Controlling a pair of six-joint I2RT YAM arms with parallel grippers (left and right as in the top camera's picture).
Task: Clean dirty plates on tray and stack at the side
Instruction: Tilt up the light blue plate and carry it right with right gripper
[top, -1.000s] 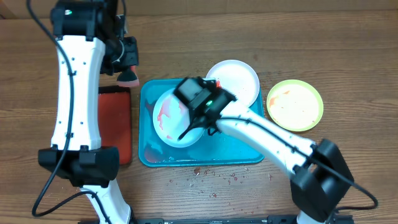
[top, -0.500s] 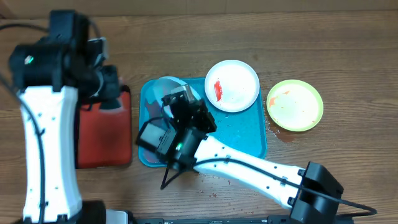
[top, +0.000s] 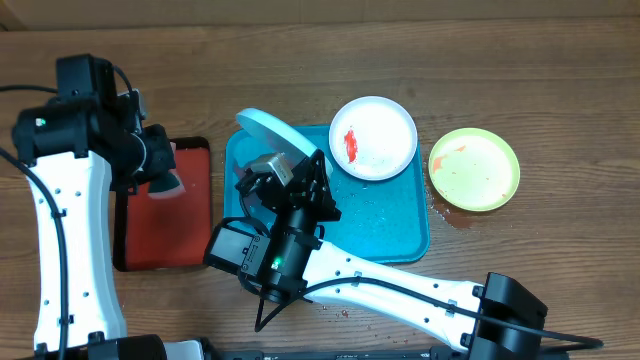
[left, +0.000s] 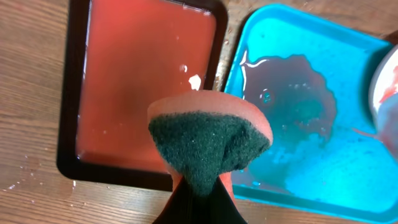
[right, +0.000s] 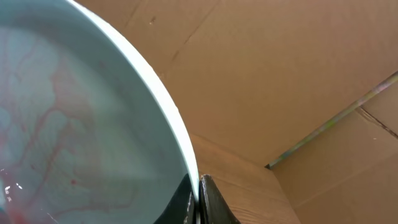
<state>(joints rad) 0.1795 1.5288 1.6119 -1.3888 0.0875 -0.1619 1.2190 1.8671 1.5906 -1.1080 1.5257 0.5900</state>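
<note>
The right gripper (right: 196, 188) is clenched on the rim of the light-blue rimmed plate (top: 268, 131), its two dark fingers pinching the edge from either side. The plate is held tipped up on edge at the far-left corner of the turquoise tray (top: 385, 235); whether its lower edge touches the tray cannot be told. In the right wrist view, faint pink streaks run across the plate's wet inner face, with brown cardboard (right: 261, 81) behind it. The tray lies in the middle of the wooden table (top: 560, 80), and a shallow reddish puddle (left: 289, 87) spreads over its left part. The white plate (top: 385, 140) sits flat at the tray's far-right corner, overlapping the rim, with a red sauce smear (top: 351, 143) on its left side. The yellow-green plate (top: 474, 168) lies on the table just to the right of the tray, apart from it, with faint orange marks on its surface. Small reddish specks (top: 345, 285) dot the table near the tray's front edge. At the left, the left gripper (left: 199, 202) is closed on a sponge (left: 208, 140), with the green scouring side facing the wrist camera and an orange layer behind it. The sponge hangs over the far part of a dark-rimmed red tray (left: 137, 81), which holds a thin film of liquid and lies just left of the turquoise tray.
</note>
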